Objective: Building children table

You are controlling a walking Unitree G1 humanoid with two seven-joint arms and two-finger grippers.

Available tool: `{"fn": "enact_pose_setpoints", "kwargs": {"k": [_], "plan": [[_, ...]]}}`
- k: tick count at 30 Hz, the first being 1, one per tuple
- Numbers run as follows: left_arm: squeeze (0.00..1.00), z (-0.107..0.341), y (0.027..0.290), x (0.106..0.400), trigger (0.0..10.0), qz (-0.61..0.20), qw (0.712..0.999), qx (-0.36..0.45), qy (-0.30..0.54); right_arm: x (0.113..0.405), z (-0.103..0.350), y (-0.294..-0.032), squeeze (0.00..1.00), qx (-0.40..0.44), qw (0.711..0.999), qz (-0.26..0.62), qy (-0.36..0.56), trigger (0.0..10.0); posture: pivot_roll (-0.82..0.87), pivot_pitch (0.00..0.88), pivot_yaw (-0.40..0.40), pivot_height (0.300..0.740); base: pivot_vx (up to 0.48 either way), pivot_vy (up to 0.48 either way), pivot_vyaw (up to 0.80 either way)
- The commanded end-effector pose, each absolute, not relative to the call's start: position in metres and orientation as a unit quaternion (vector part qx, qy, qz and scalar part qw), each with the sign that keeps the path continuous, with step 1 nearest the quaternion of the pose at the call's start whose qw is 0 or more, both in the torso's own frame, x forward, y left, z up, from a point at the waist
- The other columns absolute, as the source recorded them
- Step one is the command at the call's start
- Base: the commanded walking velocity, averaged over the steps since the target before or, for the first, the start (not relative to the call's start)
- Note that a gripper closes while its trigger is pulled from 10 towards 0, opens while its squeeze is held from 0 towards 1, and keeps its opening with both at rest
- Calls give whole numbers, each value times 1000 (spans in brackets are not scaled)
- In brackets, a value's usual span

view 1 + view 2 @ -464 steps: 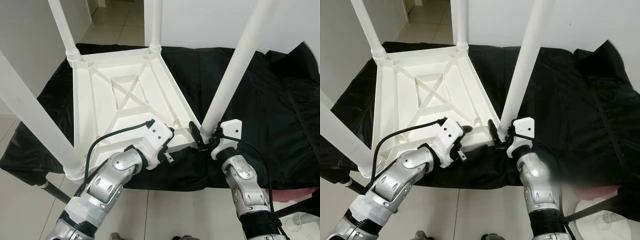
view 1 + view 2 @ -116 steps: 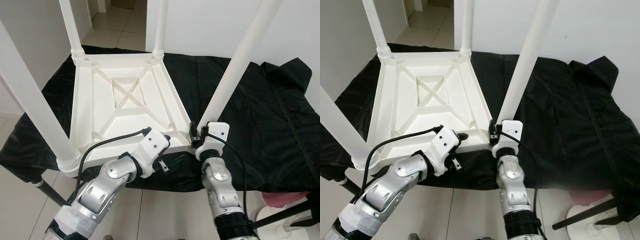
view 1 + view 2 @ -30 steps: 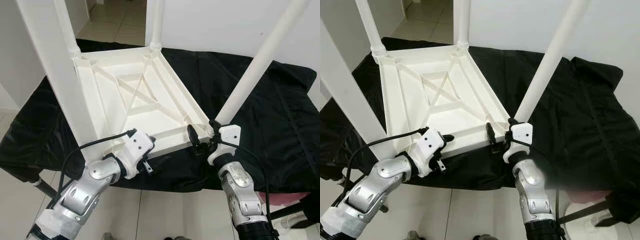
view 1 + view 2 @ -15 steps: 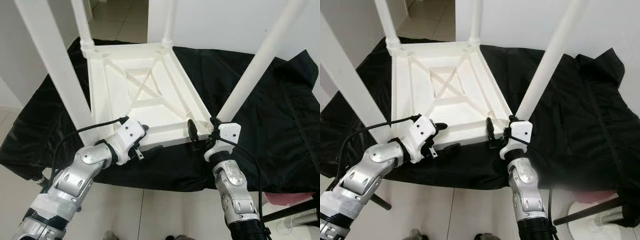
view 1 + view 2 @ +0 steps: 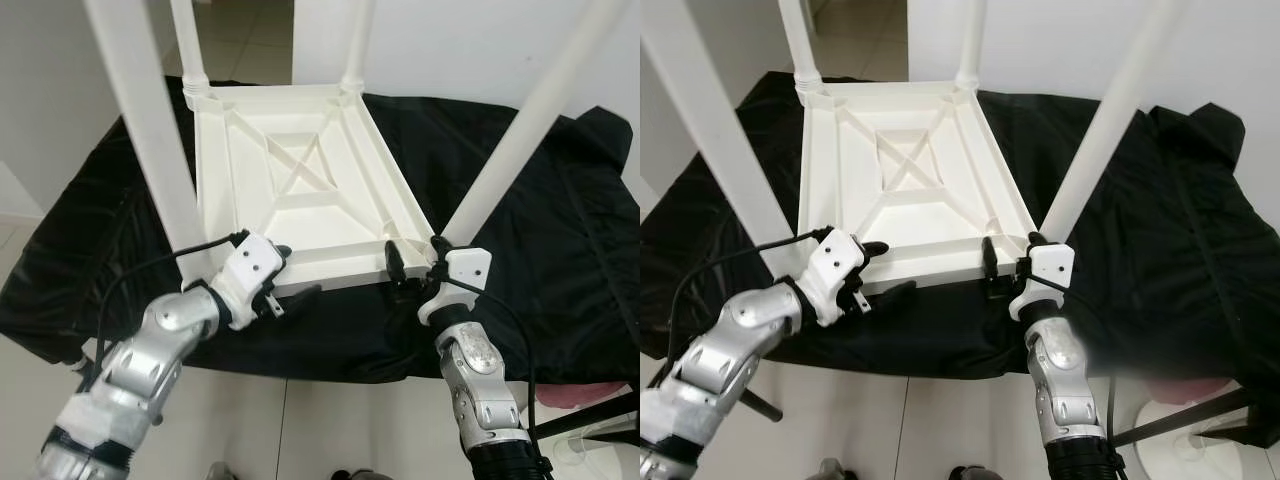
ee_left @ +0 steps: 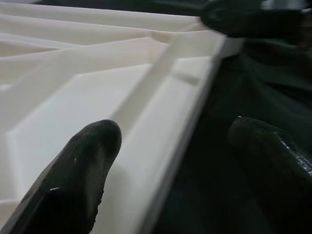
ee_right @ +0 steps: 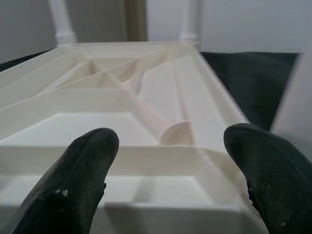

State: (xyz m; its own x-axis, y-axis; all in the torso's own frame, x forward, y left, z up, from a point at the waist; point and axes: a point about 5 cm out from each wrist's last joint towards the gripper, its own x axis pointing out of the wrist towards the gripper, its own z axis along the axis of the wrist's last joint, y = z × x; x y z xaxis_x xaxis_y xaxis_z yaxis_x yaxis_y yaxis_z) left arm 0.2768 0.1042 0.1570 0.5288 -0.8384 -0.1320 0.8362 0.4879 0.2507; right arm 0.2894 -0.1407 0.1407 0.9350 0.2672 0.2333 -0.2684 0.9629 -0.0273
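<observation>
Overturned white plastic children's table (image 5: 300,190) resting top-down on a black cloth (image 5: 560,250) that covers a support surface, its four white tubular legs (image 5: 520,130) rising upward. Left gripper (image 5: 288,272) at the near rim of the table, towards the near-left leg; fingers spread wide astride the rim, one finger (image 6: 73,180) over the ribbed underside, the other outside above the cloth. Right gripper (image 5: 412,268) at the near-right corner, beside the base of the near-right leg; fingers (image 7: 83,175) wide apart, straddling the corner, gripping nothing. White tiled floor (image 5: 300,430) in the near foreground.
</observation>
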Motion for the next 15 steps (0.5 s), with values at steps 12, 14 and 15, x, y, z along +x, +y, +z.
{"fn": "enact_pose_setpoints", "kwargs": {"k": [12, 14, 15], "plan": [[0, 137, 98, 223, 10000, -558, 821, 104, 60, 299, 140, -137, 0, -2, 979, 178, -102, 10000, 12, 112, -56, 740, 0, 0, 0], [0, 136, 103, 219, 10000, -558, 820, 109, 70, 300, 141, -138, 0, -2, 978, 179, -102, 10000, 22, 111, -59, 740, 0, 0, 0], [0, 134, 108, 215, 10000, -558, 818, 117, 79, 301, 141, -139, 0, -4, 978, 180, -103, 10000, 25, 110, -59, 740, 0, 0, 0]]}}
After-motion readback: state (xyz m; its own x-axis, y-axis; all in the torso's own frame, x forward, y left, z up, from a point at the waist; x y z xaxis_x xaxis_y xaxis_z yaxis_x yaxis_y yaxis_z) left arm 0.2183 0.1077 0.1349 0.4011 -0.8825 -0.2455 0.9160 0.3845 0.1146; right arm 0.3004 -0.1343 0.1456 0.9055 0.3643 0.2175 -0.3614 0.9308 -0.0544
